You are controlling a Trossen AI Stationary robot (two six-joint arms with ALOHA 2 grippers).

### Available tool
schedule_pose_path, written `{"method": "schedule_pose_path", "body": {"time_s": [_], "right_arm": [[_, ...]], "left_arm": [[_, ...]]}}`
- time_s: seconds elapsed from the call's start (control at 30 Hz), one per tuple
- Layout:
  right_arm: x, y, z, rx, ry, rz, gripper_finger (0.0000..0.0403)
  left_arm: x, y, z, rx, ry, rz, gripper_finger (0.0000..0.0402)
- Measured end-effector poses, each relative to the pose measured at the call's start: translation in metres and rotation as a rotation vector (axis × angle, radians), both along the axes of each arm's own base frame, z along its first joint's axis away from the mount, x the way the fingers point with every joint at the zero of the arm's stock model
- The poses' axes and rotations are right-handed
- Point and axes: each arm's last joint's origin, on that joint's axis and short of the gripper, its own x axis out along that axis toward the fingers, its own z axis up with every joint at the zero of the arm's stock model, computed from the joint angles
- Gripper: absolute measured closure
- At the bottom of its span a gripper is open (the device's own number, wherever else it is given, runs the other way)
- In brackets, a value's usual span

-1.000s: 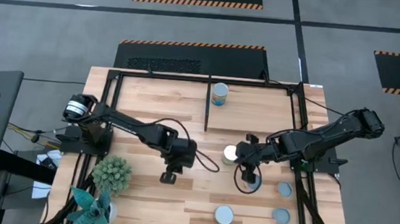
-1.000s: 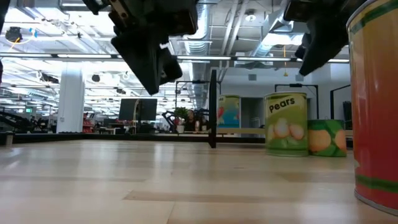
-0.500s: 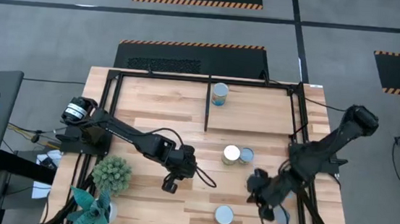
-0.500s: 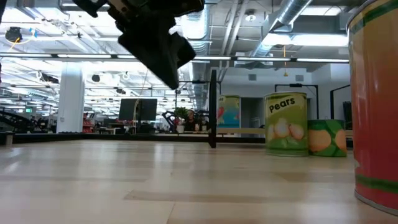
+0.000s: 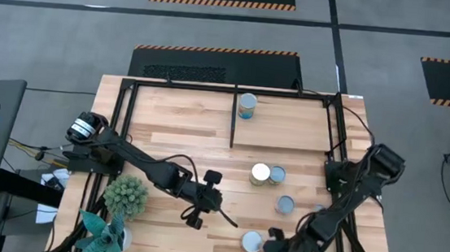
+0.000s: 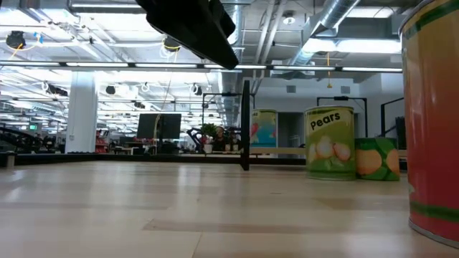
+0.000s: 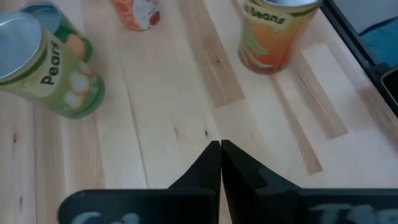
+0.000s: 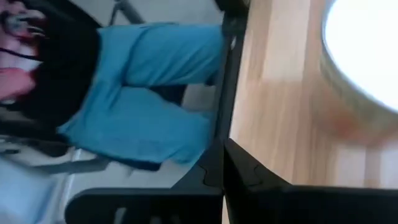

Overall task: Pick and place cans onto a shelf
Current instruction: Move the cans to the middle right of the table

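Observation:
One can [image 5: 247, 105] stands upright inside the black-barred shelf [image 5: 181, 85], right of its divider bar [image 5: 233, 118]. Several more cans stand on the planks: a pair [image 5: 260, 174], one [image 5: 285, 203] nearer, and one [image 5: 252, 242] by the near edge. My left gripper [image 5: 217, 197] is shut and empty, left of these cans; its wrist view [image 7: 219, 149] shows a Pears can [image 7: 50, 62] and a Beans can [image 7: 273, 31] ahead. My right gripper [image 5: 272, 244] is shut and empty at the near edge, beside the near can [image 8: 364, 59].
A spiky green potted plant [image 5: 125, 195] stands at the near left. The shelf's black frame bars run along the table's sides. Blue cloth [image 8: 149, 87] shows beyond the table's edge. In the low view a large red can [image 6: 434, 122] fills the right side.
My right gripper has swung from the pair of cans in the middle toward the table's near edge, ending beside the near can. My left gripper has gone a little toward the right and near edges and has turned. No can has moved.

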Motion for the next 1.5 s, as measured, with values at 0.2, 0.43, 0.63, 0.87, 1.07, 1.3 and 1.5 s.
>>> {"method": "schedule_pose_path", "body": {"time_s": [0.2,0.43,0.63,0.87,1.07,1.3,1.5], "right_arm": [[0.025,0.013,-0.010,-0.141,-0.039,-0.097,0.0389],[0.041,0.009,-0.005,-0.305,-0.062,-0.216,0.0388],[0.056,-0.015,0.003,-0.463,-0.175,-0.404,0.0388],[0.075,-0.049,0.008,-0.559,-0.192,-0.550,0.0388],[0.061,-0.045,0.032,-0.463,-0.147,-0.432,0.0384],[0.019,-0.056,0.068,-0.512,-0.117,-0.524,0.0387],[-0.003,-0.064,0.090,-0.526,-0.167,-0.596,0.0385]], "left_arm": [[-0.002,-0.003,0.000,0.022,-0.009,0.012,0.0401],[-0.002,-0.004,0.000,0.041,-0.008,-0.016,0.0401],[-0.003,-0.006,0.000,0.032,-0.002,-0.026,0.0401],[-0.010,-0.014,-0.003,0.020,0.042,-0.032,0.0401],[-0.014,-0.021,-0.008,0.010,0.081,-0.044,0.0401],[0.001,-0.008,-0.043,0.112,0.146,0.028,0.0401],[0.018,0.004,-0.061,0.107,0.121,0.071,0.0401]]}}
